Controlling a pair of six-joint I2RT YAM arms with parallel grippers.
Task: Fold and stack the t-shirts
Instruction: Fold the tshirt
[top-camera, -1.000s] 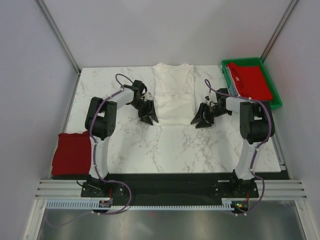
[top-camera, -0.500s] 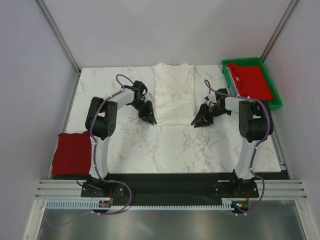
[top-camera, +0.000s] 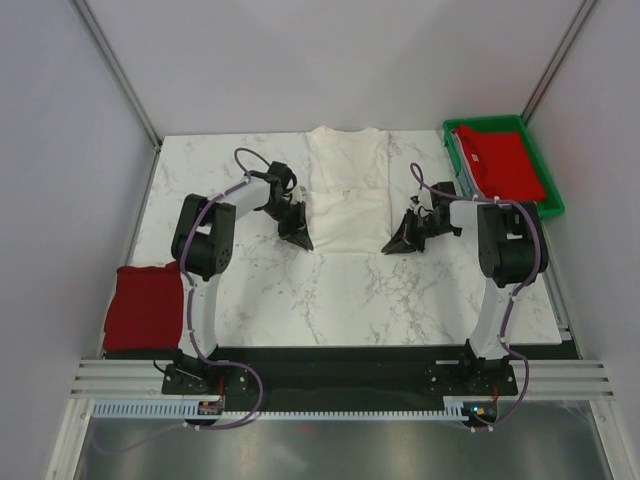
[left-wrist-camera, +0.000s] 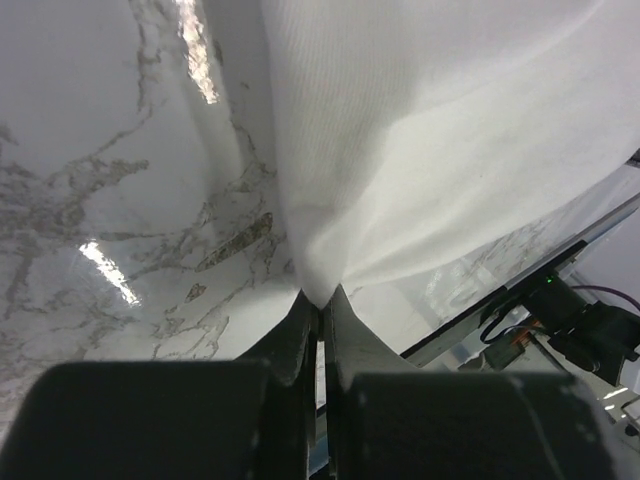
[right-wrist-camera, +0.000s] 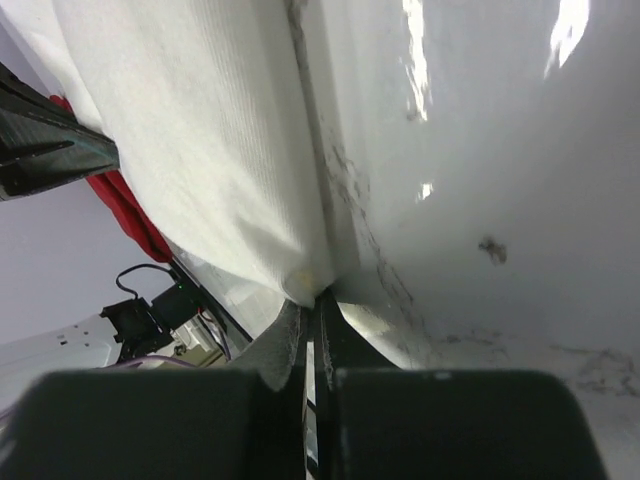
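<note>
Marble table (top-camera: 300, 290): white t-shirt (top-camera: 348, 190) lies flat, centre-back. Left gripper (top-camera: 303, 240) and right gripper (top-camera: 392, 246) each pinch a near hem corner, presumably to lift the hem evenly for folding.

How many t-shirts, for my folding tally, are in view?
3: white t-shirt mid-table; red t-shirt in the green tray; folded red t-shirt at the left edge. Layers may hide more.

Place: you are in a robot test lab | Walls: plain grey panels (top-camera: 60, 150) and metal posts (top-camera: 115, 70) box in your marble tabletop (top-camera: 330, 290) | Robots: a left arm (top-camera: 200, 245) and a right arm (top-camera: 505, 250) are bolted to a black plate (top-camera: 340, 362) | Wires: purple cables (top-camera: 236, 156) loop off both arms, a metal rail (top-camera: 340, 380) in front
</note>
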